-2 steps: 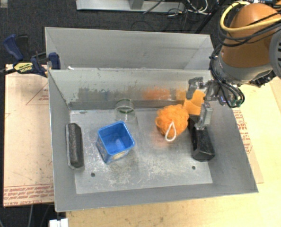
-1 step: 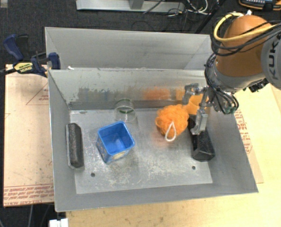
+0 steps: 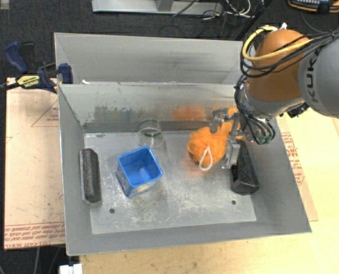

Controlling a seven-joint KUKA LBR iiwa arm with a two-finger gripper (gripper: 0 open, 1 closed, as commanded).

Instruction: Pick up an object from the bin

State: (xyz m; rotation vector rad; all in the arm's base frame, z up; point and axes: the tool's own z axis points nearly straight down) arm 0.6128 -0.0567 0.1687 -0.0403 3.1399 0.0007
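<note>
The gripper (image 3: 231, 148) sat low, with an orange puff (image 3: 205, 144) just beside it, away from the arm, and a black block (image 3: 245, 174) close on its other side. Whether it was wide or narrow could not be told. A grab might catch only loose fluff or the white loop (image 3: 205, 161), so the puff could slip free on lifting. It might also nudge the block.

The grey arm (image 3: 329, 84) at the right of the scene bears dark letters on its casing, just beside the orange cover (image 3: 278, 61). Only "KU" can be read; the remaining letters are hidden.
</note>
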